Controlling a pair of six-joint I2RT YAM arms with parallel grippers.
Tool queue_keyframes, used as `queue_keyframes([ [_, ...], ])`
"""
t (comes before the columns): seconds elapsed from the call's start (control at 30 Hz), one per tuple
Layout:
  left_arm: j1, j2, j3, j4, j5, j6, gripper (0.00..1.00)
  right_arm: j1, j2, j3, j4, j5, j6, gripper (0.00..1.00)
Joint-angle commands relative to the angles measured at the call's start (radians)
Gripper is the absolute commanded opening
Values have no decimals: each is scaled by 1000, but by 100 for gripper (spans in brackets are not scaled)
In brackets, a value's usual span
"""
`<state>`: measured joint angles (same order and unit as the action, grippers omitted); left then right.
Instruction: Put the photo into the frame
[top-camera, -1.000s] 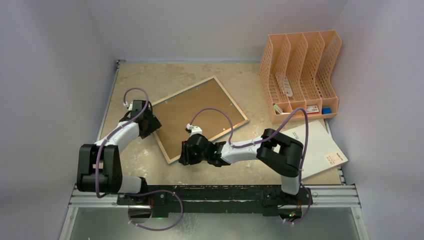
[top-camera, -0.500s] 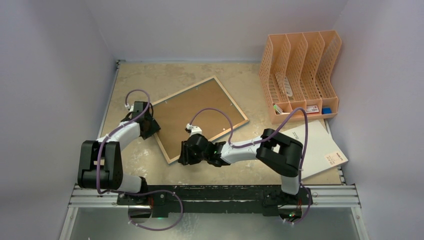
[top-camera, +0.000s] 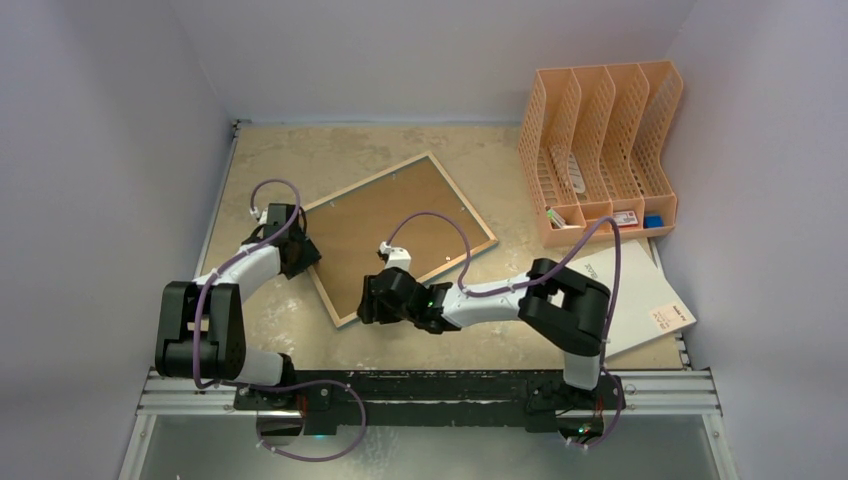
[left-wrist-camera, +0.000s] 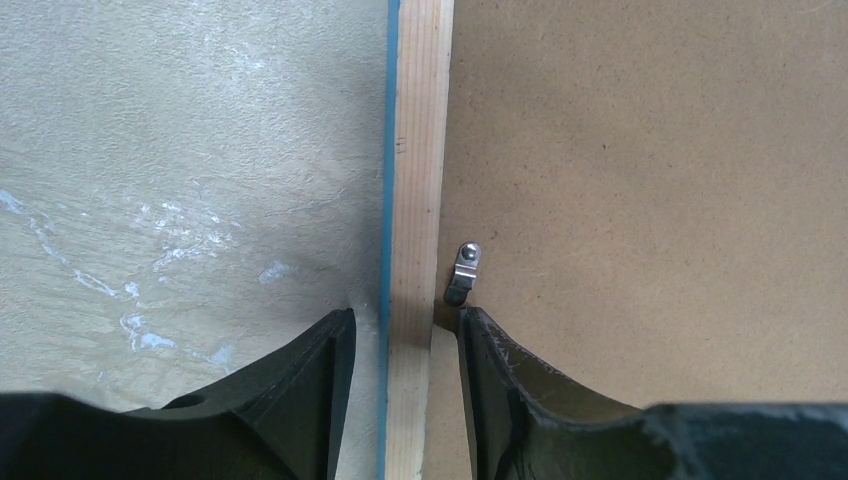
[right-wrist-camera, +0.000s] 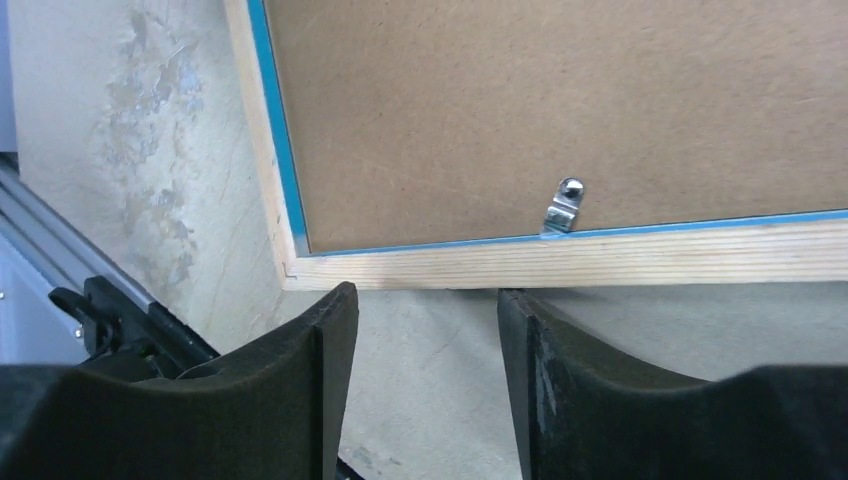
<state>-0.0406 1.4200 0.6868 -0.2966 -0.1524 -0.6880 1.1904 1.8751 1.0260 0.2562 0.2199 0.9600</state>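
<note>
on the sandy bench, between the two arms, the frame lies flat and face down, its pale wood rear edges up and a thin line of cyan showing along them. a plain brown backing board fills its opening. the frame sits skewed to the bench edges: its long axis runs from the near left towards the far right, with one corner pointing at the arm bases and the opposite one at the back wall.

the left gripper is at the frame's left short side, its jaws set narrowly astride the wood rail, one finger over the bare bench and the other over the backing board. a sliver of bench shows between the outer finger and the rail, so the jaws are not clamped on it. a small metal clip lies just ahead of the inner finger.

the right gripper hovers by the near long side, close to the near corner, its jaws parted wider over bare bench with nothing between them. a second clip sits on that rail.

a peach file organiser stands at the far right, with a white sheet lying in front of it.
</note>
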Motion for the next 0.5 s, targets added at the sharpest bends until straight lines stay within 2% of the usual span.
queue_keyframes([
  [0.0,-4,-9,-18,23,-12,-2,44,24,-89,5,-3,136,-75,53],
  [0.17,-4,-4,-18,23,-12,-4,44,29,-49,73,68,36,-186,45],
  [0.47,-5,-4,-25,24,-10,-5,43,30,105,187,31,-24,-190,45],
])
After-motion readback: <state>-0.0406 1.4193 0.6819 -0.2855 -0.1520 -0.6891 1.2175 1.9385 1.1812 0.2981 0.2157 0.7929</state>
